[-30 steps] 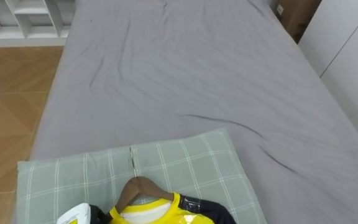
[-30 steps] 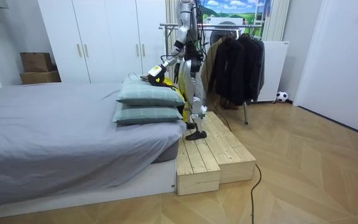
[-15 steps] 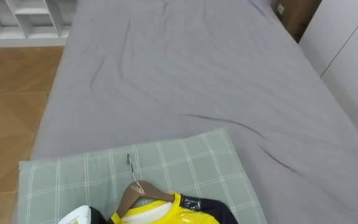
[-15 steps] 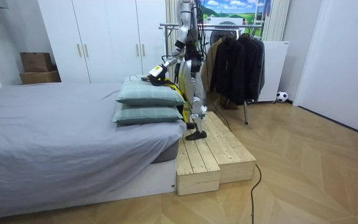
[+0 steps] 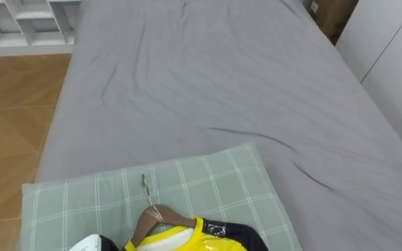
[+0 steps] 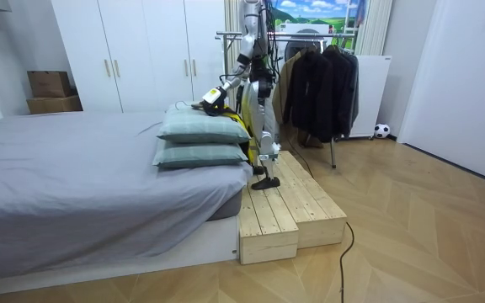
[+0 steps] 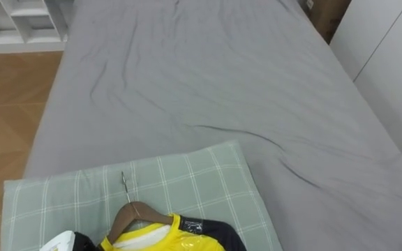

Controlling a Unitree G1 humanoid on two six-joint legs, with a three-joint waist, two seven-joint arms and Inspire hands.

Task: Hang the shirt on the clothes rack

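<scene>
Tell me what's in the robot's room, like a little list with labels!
clothing: yellow and dark top on a wooden hanger
where it lies: on the green checked pillow, hook pointing up the bed
bed: grey sheet, wrinkled
robot hand: left robot hand at the pillow, beside the top
robot: stands on a wooden platform at the bed's head end
behind the robot: clothes rack with dark jackets
</scene>
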